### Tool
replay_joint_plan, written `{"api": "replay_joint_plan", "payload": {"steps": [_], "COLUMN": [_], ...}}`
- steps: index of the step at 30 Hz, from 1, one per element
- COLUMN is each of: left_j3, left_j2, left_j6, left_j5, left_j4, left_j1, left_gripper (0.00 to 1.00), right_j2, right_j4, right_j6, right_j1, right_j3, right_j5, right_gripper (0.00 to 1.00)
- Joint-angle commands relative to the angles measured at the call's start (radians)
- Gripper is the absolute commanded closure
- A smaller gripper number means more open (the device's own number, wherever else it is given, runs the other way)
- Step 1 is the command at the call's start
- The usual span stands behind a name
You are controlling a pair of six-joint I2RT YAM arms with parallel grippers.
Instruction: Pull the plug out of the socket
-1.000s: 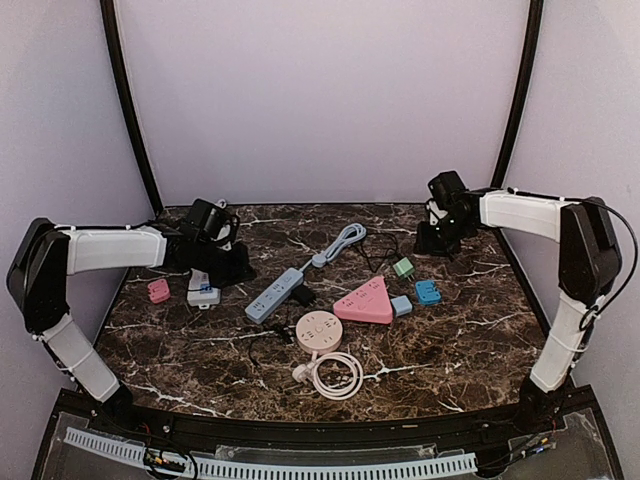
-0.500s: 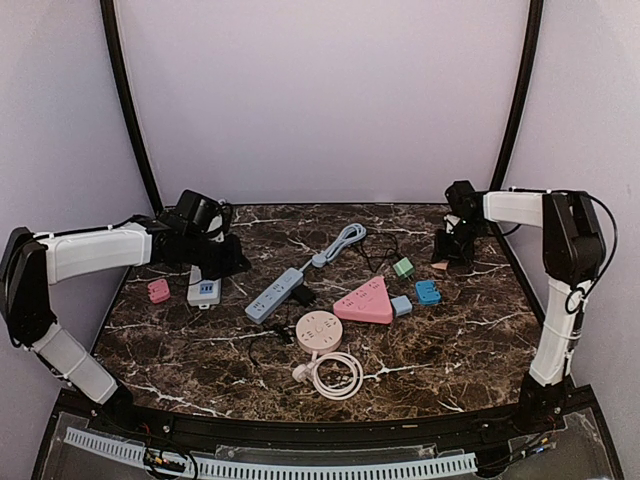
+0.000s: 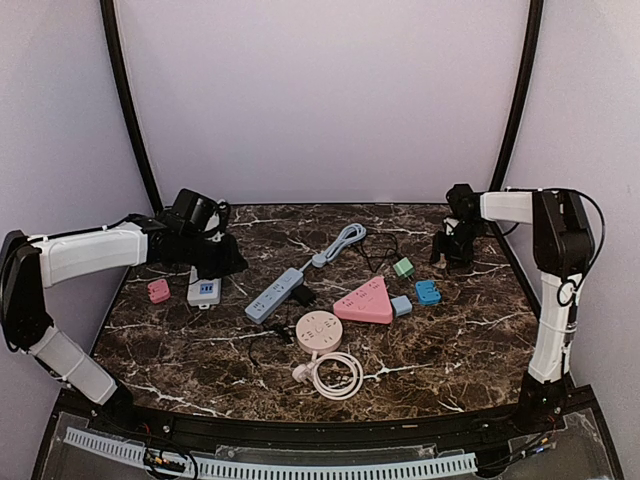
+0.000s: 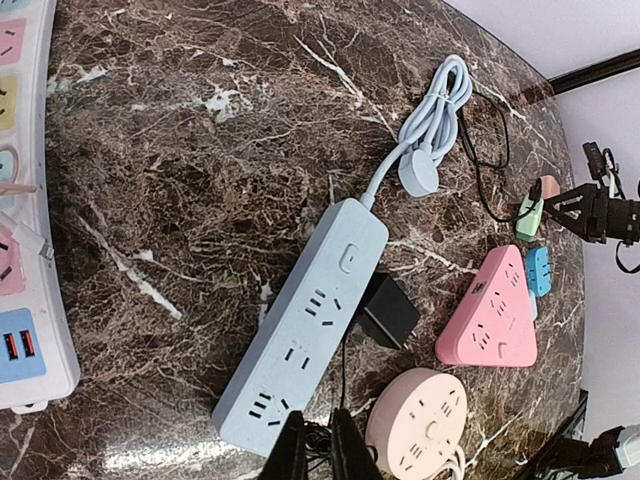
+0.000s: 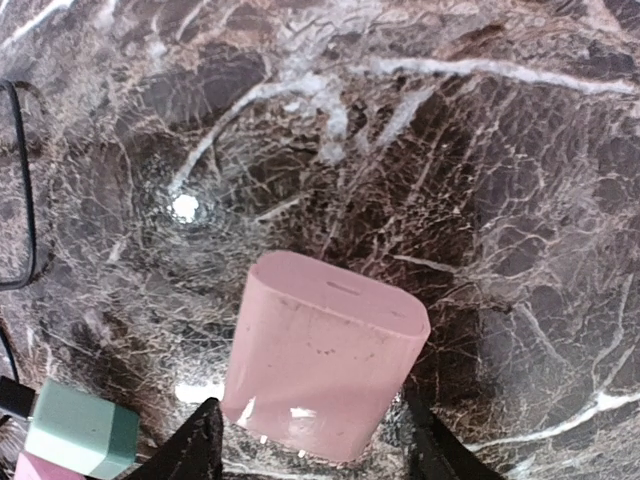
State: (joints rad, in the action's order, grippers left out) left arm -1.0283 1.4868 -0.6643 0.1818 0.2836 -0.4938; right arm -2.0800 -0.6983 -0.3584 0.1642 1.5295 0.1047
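A pink plug (image 5: pixel 325 365) lies tilted on the marble at the back right, in no socket. My right gripper (image 5: pixel 315 440) is open around it, one finger close by each side; from above this gripper (image 3: pixel 450 250) hides the plug. My left gripper (image 4: pixel 315 448) is all but shut and holds nothing. It hovers over the white power strip (image 3: pixel 203 292) at the left. The blue power strip (image 4: pixel 300 345) lies mid-table with a black adapter (image 4: pixel 388 310) on the marble against its side. A pink triangular socket (image 3: pixel 365 300) and a round pink socket (image 3: pixel 318 330) sit nearby.
A green adapter (image 3: pixel 403 267), a blue adapter (image 3: pixel 428 292) and a grey one (image 3: pixel 401 305) lie near the triangular socket. A coiled white cable (image 3: pixel 335 375) is at the front and a small pink block (image 3: pixel 158 290) at the left. The blue strip's cord (image 3: pixel 345 240) loops toward the back.
My right gripper has dropped to the table at the back right and its fingers have spread off the pink plug. My left arm has drawn back a little and its fingers parted a crack.
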Motion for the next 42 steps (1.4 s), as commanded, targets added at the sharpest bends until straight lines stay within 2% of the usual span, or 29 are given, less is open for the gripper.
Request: {"api": "replay_joint_plan", "payload": {"steps": [1, 6, 13, 18, 22, 24, 34, 42], "left_j3": [-0.02, -0.045, -0.114, -0.164, -0.245, -0.302, -0.67, -0.815], "left_j2": [-0.046, -0.057, -0.065, -0.036, 0.058, 0.115, 0.439, 0.587], "left_j6": [0.02, 0.026, 0.055, 0.083, 0.145, 0.183, 0.296, 0.324], "left_j5": [-0.028, -0.065, -0.197, -0.247, -0.305, -0.328, -0.39, -0.438], "left_j4": [0.039, 0.069, 0.168, 0.22, 0.268, 0.287, 0.462, 0.575], "left_j1": [-0.002, 0.006, 0.055, 0.145, 0.22, 0.243, 0.263, 0.265], "left_gripper": [0.9, 0.87, 0.71, 0.56, 0.44, 0.42, 0.4, 0.42], "right_j2": [-0.02, 0.013, 0.108, 0.15, 0.169, 0.18, 0.261, 0.289], "right_j4": [0.01, 0.057, 0.135, 0.174, 0.193, 0.2, 0.251, 0.288], "right_j6": [0.004, 0.0, 0.01, 0.012, 0.018, 0.019, 0.022, 0.024], "right_j1": [-0.003, 0.004, 0.053, 0.104, 0.142, 0.166, 0.207, 0.237], "right_j3": [0.03, 0.001, -0.059, -0.08, -0.081, -0.08, -0.119, -0.142], "right_j5": [-0.002, -0.002, -0.048, -0.076, -0.071, -0.077, -0.064, -0.013], "right_gripper": [0.37, 0.28, 0.14, 0.1, 0.09, 0.09, 0.08, 0.08]}}
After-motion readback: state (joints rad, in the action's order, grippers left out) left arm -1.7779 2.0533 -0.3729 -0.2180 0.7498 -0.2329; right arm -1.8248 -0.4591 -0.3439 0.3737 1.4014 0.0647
